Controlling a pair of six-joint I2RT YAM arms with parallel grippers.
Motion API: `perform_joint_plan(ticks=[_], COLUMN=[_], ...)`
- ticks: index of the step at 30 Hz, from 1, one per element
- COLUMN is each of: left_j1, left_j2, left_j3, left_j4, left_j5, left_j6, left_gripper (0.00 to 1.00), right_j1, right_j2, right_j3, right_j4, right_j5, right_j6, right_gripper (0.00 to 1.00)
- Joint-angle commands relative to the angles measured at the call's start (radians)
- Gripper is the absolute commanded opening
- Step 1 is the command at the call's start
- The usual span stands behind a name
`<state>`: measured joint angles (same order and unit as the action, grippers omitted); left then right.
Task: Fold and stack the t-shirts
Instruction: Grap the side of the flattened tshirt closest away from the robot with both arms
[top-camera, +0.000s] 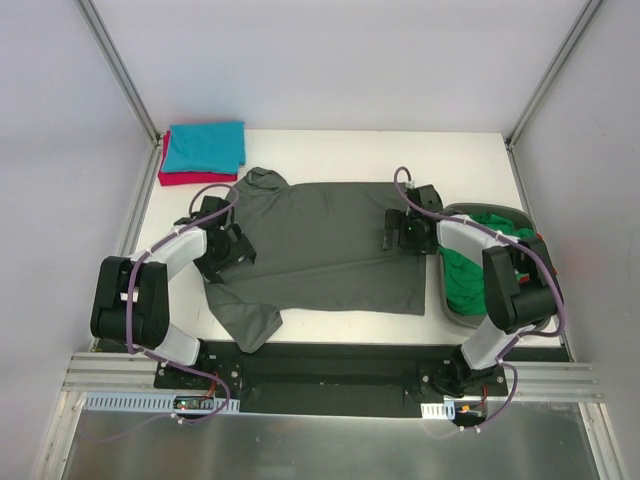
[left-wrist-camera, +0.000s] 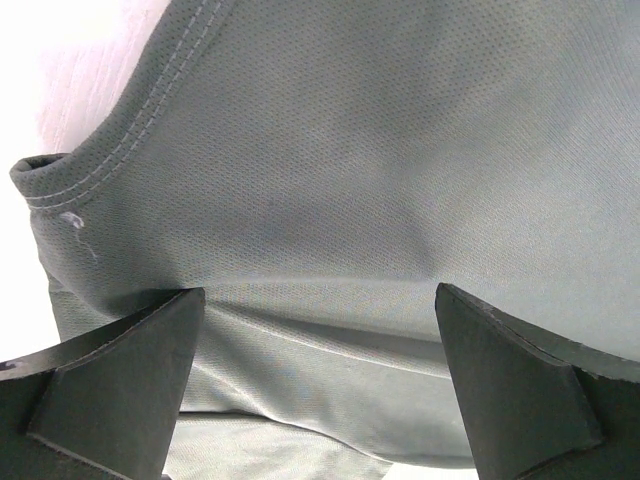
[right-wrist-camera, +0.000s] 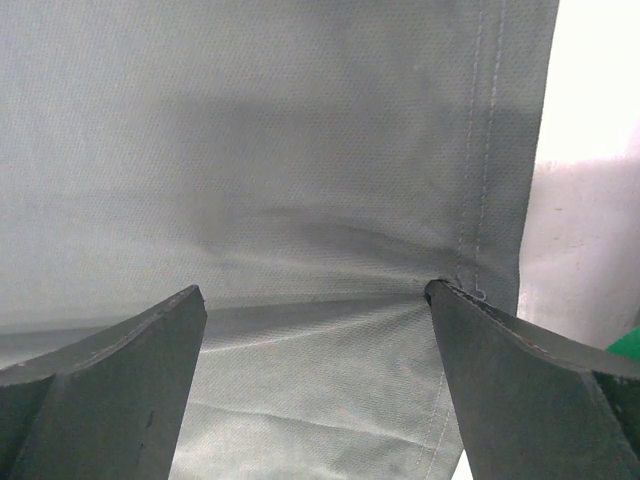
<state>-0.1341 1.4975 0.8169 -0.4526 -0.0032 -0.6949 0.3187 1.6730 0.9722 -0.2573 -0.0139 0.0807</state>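
— Where's the grey shirt (top-camera: 320, 245), and how does it look?
— Spread flat mid-table, collar to the left, hem to the right. A long crease runs left to right across it, and one sleeve sticks out at the near left. Up close it's a fine mesh knit with double-stitched seams.
— The grippers?
— The left gripper (top-camera: 235, 245) hangs over the collar end, jaws wide apart with nothing clamped. The right gripper (top-camera: 400, 232) is over the hem, equally wide apart. I can't tell whether their tips touch the cloth.
— The other shirts?
— A folded teal shirt (top-camera: 205, 146) lies on a folded pink shirt (top-camera: 195, 178) at the table's (top-camera: 400, 150) far left corner. A green shirt (top-camera: 465, 275) sits bunched in the tub (top-camera: 455, 310) at the right.
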Motion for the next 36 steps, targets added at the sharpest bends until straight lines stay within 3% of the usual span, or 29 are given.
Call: perform_joint_plan(ticks=[1,4,8,14,18,23,25,29,36], left_j1=[-0.038,-0.094,-0.124,-0.188,-0.318,-0.458,-0.495,-0.541,-0.57], left_j2=[-0.046,-0.149,-0.32,-0.552,-0.669,-0.752,-0.758,-0.72,-0.643], left_j3=[0.001,-0.027,-0.065,-0.197,-0.306,-0.404,-0.404,-0.409,-0.39], left_j4=[0.014,-0.001,-0.067,-0.214,-0.343,-0.426,-0.461,-0.459,-0.44], left_j5=[0.029,-0.085,-0.11,-0.02,-0.009,0.011,-0.021,-0.024,-0.004], left_j6=[0.005,-0.04,-0.074,-0.141,-0.276,-0.477,-0.523,-0.548,-0.549], left_gripper=[0.99,0.99,0.99,0.99,0.97,0.83,0.67,0.59,0.32], right_j1=[-0.001,0.023,0.077,0.111,0.111,0.112,0.111,0.112,0.111], right_j2=[-0.077,-0.149,-0.243,-0.456,-0.539,-0.542,-0.536,-0.521,-0.512], right_j3=[-0.007,-0.003,-0.021,-0.173,-0.242,-0.244,-0.242,-0.247,-0.253], right_j4=[-0.051,-0.069,-0.129,-0.117,-0.111,-0.115,-0.109,-0.099,-0.097], right_j5=[-0.072,-0.063,0.008,0.035,0.025,0.029,0.025,0.025,0.025], right_j6=[-0.048,-0.073,-0.101,-0.004,0.013,0.01,0.005,0.002,0.001], right_gripper=[0.96,0.96,0.96,0.96,0.96,0.96,0.96,0.96,0.96])
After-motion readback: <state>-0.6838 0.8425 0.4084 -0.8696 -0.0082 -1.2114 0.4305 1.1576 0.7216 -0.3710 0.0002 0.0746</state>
